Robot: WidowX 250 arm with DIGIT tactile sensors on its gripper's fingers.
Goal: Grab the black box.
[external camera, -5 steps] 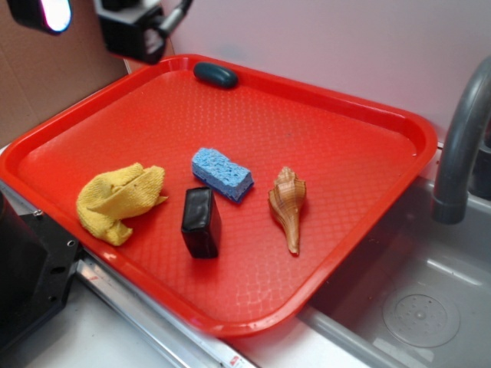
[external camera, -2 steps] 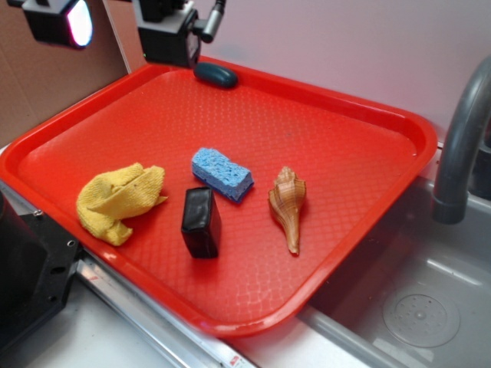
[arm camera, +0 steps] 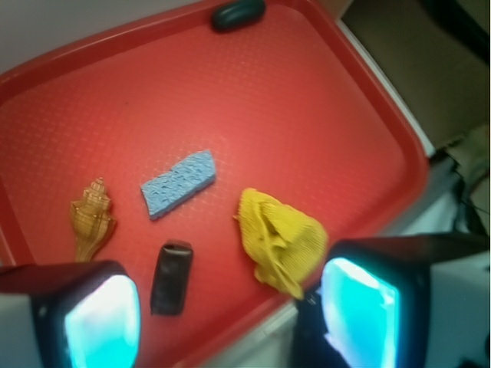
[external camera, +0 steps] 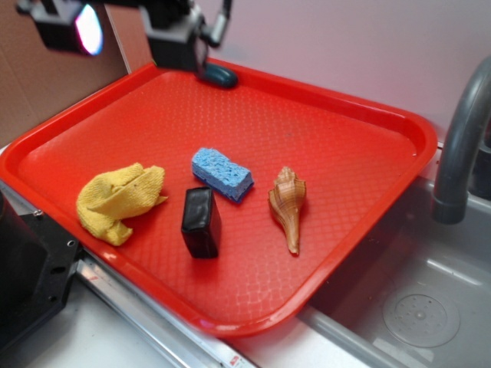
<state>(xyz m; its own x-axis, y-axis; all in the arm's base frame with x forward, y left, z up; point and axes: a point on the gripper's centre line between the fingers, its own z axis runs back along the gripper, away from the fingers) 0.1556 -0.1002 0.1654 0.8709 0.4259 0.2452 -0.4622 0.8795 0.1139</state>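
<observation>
- No words or labels can be read on anything.
- The gripper (external camera: 123, 31) hangs high over the far left corner of the red tray (external camera: 399, 123). Its two fingers (arm camera: 100, 314) stand wide apart and hold nothing.
- The black box (external camera: 201, 222) lies on the tray near the front edge, far from the gripper.
- The blue sponge (external camera: 222, 173) is just behind the box. The yellow cloth (external camera: 119, 201) is to its left. The shell (external camera: 288, 205) is to its right.
- A dark teal lump (external camera: 219, 75) sits by the far rim.
- There is bare tray around the box on all sides.
- A grey tap (external camera: 460, 146) and sink (external camera: 414, 307) are on the right.
</observation>
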